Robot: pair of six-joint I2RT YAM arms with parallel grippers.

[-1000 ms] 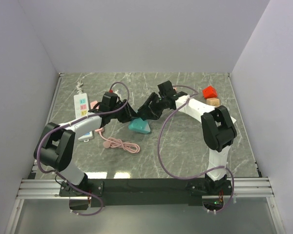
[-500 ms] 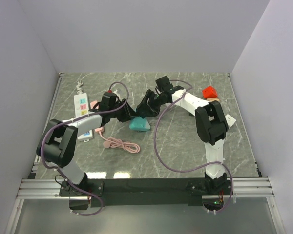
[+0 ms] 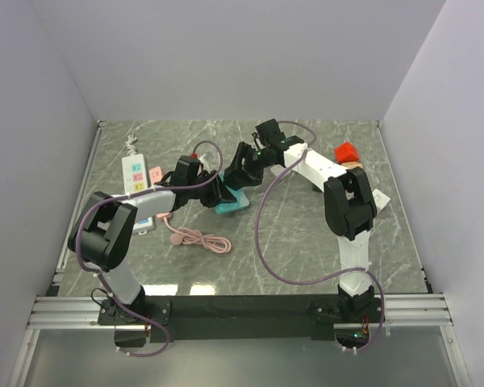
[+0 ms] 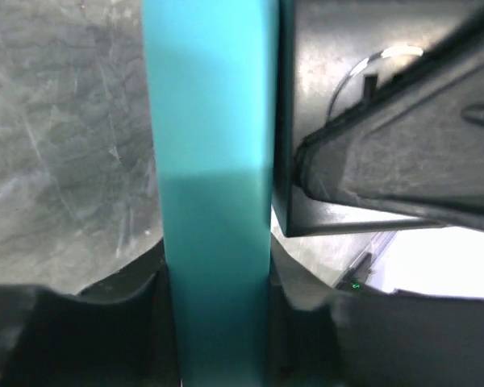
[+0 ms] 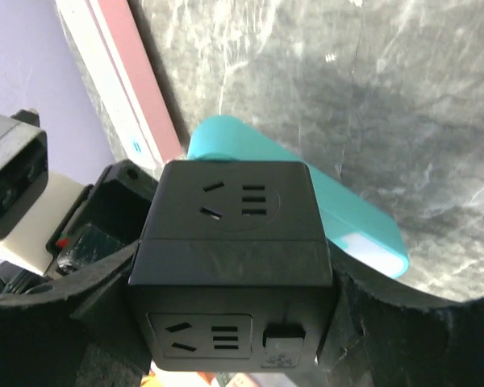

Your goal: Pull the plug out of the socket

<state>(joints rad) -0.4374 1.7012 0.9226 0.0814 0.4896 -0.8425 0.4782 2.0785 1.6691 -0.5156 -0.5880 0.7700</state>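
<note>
A teal plug [image 3: 233,201] lies at mid-table against a black cube socket [image 5: 234,242]. My left gripper [image 3: 219,192] is shut on the plug; in the left wrist view the teal slab [image 4: 214,161] runs between my fingers, with the socket [image 4: 371,145] pressed to its right side. My right gripper [image 3: 242,168] is shut on the socket, its fingers on both sides of the cube. In the right wrist view the plug [image 5: 351,222] sticks out behind the cube. The joint between plug and socket is hidden.
A white power strip [image 3: 134,172] and a pink piece [image 3: 156,173] lie at the far left. A coiled pink cable [image 3: 200,239] lies in front of the left arm. A red cube [image 3: 346,151] and a tan block [image 3: 353,168] sit at the far right.
My left gripper has stayed at the teal plug. My right gripper with the socket has moved farther from the arm bases. The plug has shifted slightly that way too.
</note>
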